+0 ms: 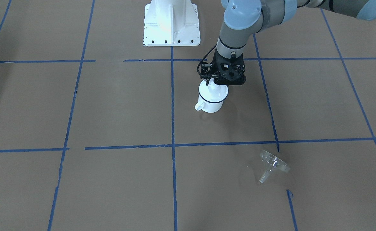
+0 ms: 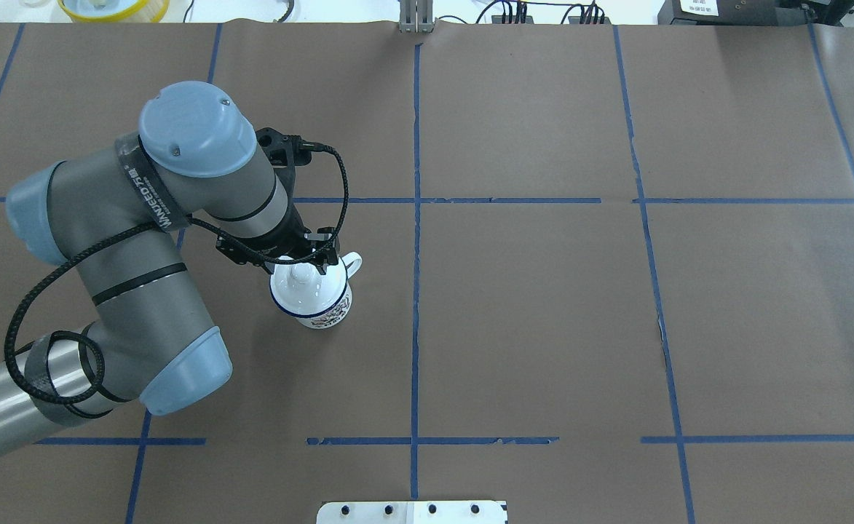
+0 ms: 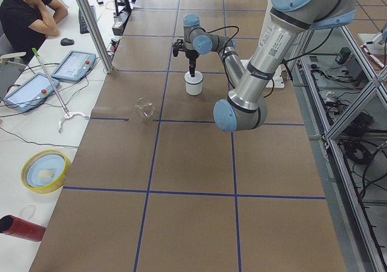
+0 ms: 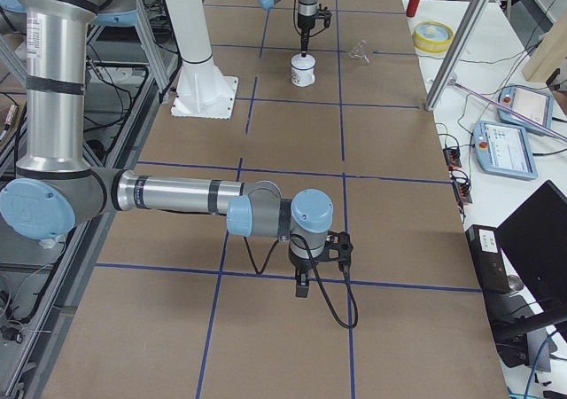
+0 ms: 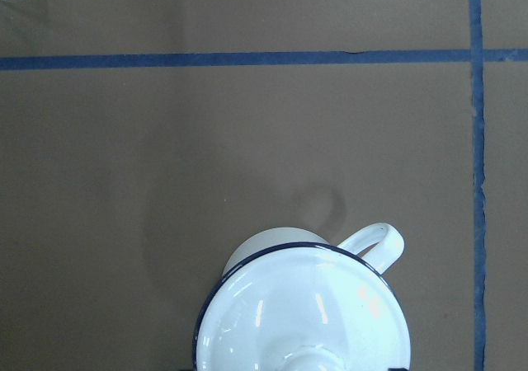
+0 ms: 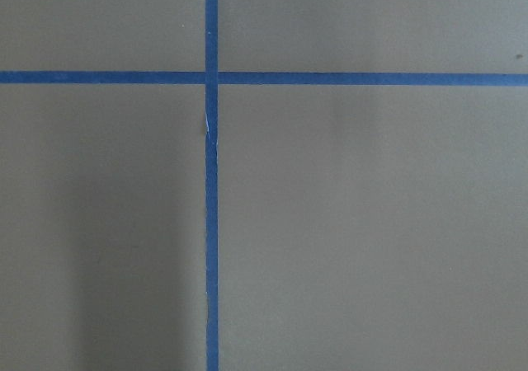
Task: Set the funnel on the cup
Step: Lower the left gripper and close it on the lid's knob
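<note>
The funnel (image 1: 272,165) lies tipped on the table (image 1: 111,112), untouched, near-right of the cup (image 1: 212,105) in the front-facing view and well apart from it. A knobbed lid (image 1: 214,93) covers the cup, so nothing is placed yet. The left gripper (image 1: 213,82) hangs at the knob. It is still open and closing; I cannot tell whether the right gripper (image 4: 302,285) is closed.

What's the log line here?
left gripper at white knobbed lid on white enamel mug; still open, closing; clear funnel on its side, apart; right gripper far off

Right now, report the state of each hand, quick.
Left hand: at the knob of the lid on the cup; still open, closing.
Right hand: far from the cup, seen only from the side; cannot tell if it is closed.
</note>
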### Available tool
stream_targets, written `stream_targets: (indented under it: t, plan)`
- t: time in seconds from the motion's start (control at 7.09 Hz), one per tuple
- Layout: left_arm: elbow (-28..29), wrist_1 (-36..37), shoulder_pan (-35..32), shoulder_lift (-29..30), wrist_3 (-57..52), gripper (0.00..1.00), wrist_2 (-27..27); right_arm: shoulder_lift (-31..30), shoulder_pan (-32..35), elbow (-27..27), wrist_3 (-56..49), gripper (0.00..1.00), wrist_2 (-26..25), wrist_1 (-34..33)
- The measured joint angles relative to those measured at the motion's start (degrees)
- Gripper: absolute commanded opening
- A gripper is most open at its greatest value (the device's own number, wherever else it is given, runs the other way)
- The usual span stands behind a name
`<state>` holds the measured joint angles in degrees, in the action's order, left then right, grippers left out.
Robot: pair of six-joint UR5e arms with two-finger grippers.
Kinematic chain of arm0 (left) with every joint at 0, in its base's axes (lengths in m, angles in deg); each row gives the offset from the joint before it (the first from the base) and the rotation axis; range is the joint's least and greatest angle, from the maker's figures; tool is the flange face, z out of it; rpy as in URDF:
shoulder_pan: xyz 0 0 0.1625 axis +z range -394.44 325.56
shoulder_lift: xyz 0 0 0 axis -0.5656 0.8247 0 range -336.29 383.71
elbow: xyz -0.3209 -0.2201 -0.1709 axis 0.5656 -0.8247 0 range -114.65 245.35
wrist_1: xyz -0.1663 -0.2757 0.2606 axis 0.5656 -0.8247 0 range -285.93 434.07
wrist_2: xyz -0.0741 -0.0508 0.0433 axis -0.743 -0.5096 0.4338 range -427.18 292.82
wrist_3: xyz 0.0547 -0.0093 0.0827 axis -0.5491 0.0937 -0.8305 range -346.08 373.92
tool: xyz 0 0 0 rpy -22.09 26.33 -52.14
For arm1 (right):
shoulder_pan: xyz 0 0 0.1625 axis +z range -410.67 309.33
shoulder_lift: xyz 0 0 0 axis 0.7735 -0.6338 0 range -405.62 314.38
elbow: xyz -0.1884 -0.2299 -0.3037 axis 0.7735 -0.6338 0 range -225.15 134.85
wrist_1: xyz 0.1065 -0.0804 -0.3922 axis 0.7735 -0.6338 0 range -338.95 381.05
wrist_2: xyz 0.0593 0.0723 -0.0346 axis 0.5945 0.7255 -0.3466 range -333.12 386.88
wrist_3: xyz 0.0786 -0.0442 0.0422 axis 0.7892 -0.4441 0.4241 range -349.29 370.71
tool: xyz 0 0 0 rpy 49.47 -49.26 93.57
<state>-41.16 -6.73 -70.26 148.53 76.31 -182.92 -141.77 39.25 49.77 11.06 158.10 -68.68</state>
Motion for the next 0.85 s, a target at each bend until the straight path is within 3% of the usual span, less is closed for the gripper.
stream_targets:
  t: [0.85]
  plan:
    - [1.5,-0.5,0.6,0.7,-0.2,0.58,-0.2,0.0,0.0,0.0,0.0,1.0,0.0,0.0]
